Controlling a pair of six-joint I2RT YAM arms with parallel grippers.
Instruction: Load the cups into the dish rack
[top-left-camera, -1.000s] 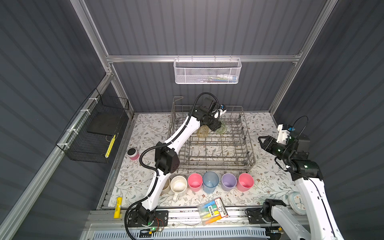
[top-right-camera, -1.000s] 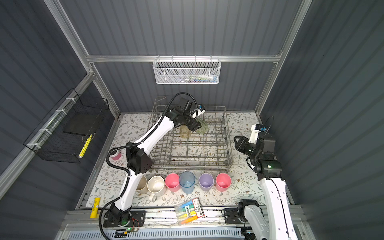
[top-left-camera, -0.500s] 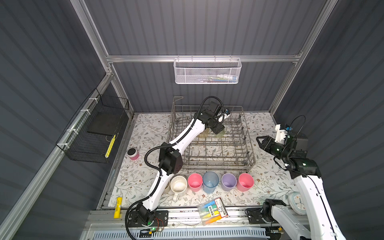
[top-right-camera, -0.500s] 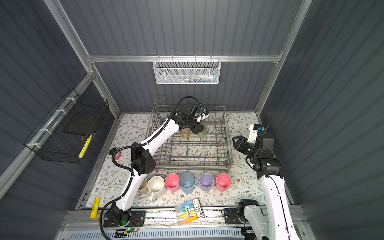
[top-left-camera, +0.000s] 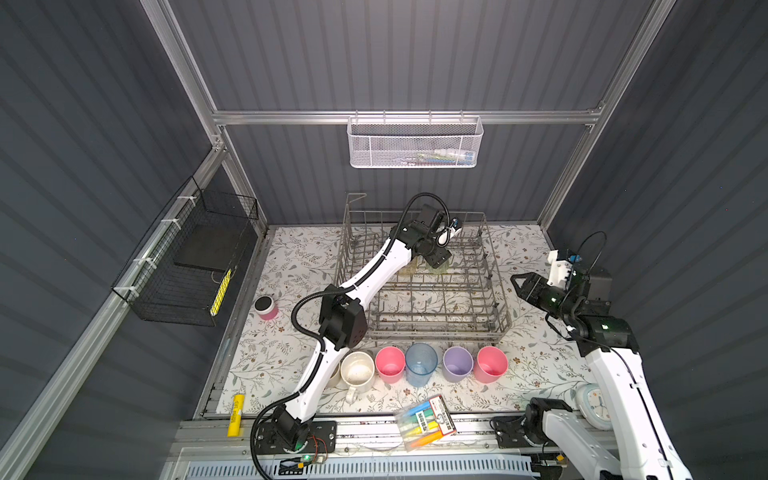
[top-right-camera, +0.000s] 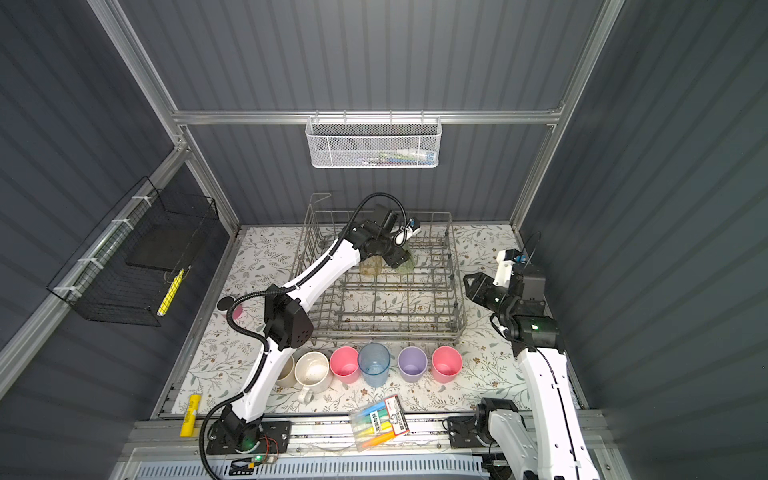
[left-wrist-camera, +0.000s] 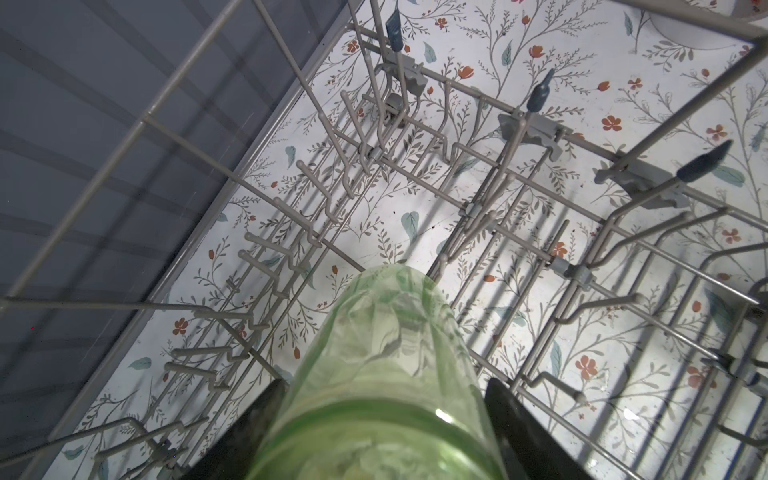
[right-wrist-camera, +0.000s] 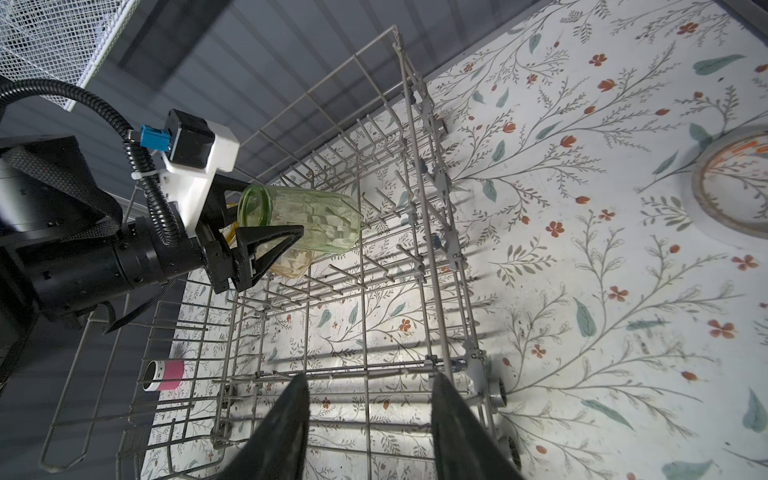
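The grey wire dish rack (top-left-camera: 419, 328) stands at the back middle in both top views. My left gripper (top-left-camera: 436, 259) reaches into its far part. Its fingers (left-wrist-camera: 511, 415) flank the green ribbed glass (right-wrist-camera: 307, 220), which lies tilted on the tines. Whether they still press on it cannot be seen. An amber glass (right-wrist-camera: 291, 262) sits in the rack beside it. In front of the rack stand a cream mug (top-left-camera: 357, 372), a pink cup (top-left-camera: 390, 363), a clear-blue tumbler (top-left-camera: 420, 363), a lilac cup (top-left-camera: 457, 363) and another pink cup (top-left-camera: 491, 363). A beige cup (top-left-camera: 334, 374) is half hidden by the arm. My right gripper (top-left-camera: 517, 286) hangs open and empty at the rack's right side.
A short pink pot with a black top (top-left-camera: 266, 307) stands left of the rack. A marker pack (top-left-camera: 426, 422) and a yellow tube (top-left-camera: 237, 419) lie on the front rail. A small clock (top-left-camera: 594, 405) sits at the front right. A black wire basket (top-left-camera: 195, 262) and a white mesh basket (top-left-camera: 415, 143) hang on the walls.
My left gripper has shifted a little to the right and lower into the rack with the green glass. The right arm has dipped slightly beside the rack.
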